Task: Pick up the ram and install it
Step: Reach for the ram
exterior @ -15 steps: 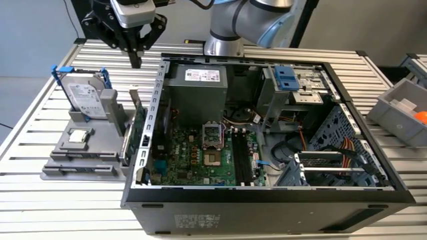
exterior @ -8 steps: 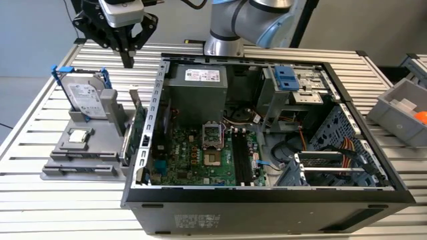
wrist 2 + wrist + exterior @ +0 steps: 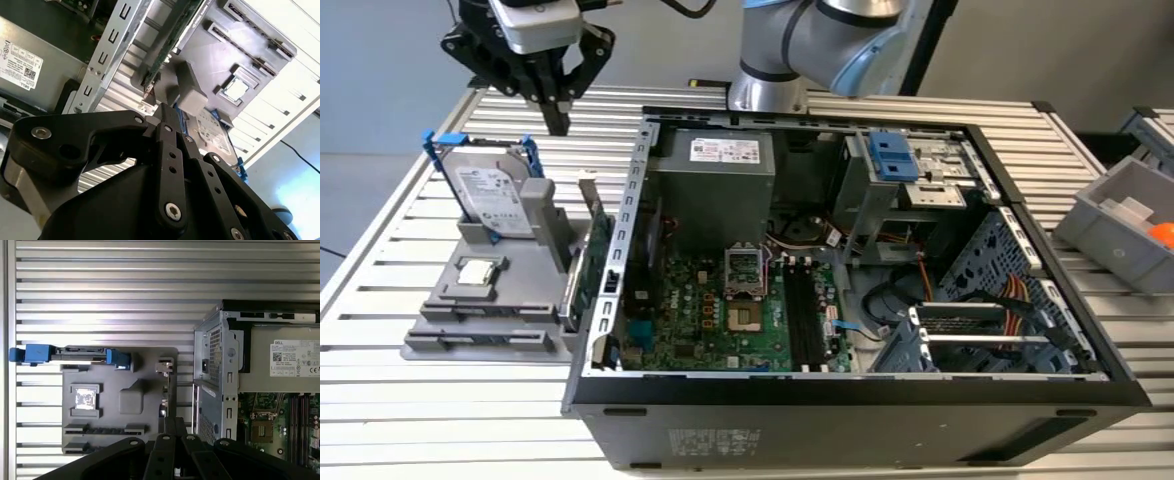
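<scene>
The ram [image 3: 102,430] is a thin dark stick lying in a slot of the grey holder [image 3: 145,365], just past the square chip [image 3: 84,398]. My gripper [image 3: 558,118] hangs high over the holder's edge nearest the case, above and beside the upright hard drive [image 3: 494,195]. Its black fingers [image 3: 167,114] are shut together with nothing between them. In the first wrist view the fingertips [image 3: 174,421] sit over the holder's edge nearest the case, apart from the ram. The long black memory slots [image 3: 803,315] lie on the motherboard [image 3: 720,310] inside the open case.
A green expansion card [image 3: 596,255] stands upright between the holder and the case wall [image 3: 630,230]. The power supply [image 3: 714,190] and drive cage [image 3: 907,170] fill the case's far side. A grey bin [image 3: 1121,225] sits at the exterior view's right. My arm's base [image 3: 767,90] stands behind the case.
</scene>
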Action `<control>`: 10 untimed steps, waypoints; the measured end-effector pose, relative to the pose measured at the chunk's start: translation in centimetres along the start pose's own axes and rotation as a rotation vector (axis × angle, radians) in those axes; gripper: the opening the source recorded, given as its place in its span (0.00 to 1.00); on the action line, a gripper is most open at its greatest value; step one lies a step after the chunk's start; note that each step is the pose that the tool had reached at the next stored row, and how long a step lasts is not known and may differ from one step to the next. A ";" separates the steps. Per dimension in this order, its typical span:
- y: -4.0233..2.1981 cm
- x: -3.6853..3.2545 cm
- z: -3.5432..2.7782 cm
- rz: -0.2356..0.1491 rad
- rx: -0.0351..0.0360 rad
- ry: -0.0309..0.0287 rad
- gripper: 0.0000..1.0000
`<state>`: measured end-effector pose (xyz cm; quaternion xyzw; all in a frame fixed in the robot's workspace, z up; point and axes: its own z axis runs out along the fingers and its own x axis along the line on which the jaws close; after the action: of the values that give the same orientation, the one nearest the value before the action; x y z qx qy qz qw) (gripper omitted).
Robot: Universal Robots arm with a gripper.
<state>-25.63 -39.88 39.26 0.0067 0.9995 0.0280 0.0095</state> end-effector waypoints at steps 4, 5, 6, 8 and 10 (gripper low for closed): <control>-0.01 0.74 -0.01 -0.004 0.0000 0.0002 0.00; -0.01 0.92 -0.02 -0.005 -0.0001 0.0003 0.00; -0.01 1.10 -0.02 -0.006 -0.0001 0.0004 0.00; -0.02 1.45 -0.03 -0.008 -0.0001 0.0004 0.00; -0.02 1.75 -0.04 -0.010 -0.0001 0.0006 0.00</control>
<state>-27.38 -39.88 39.26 0.0019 0.9996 0.0280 0.0093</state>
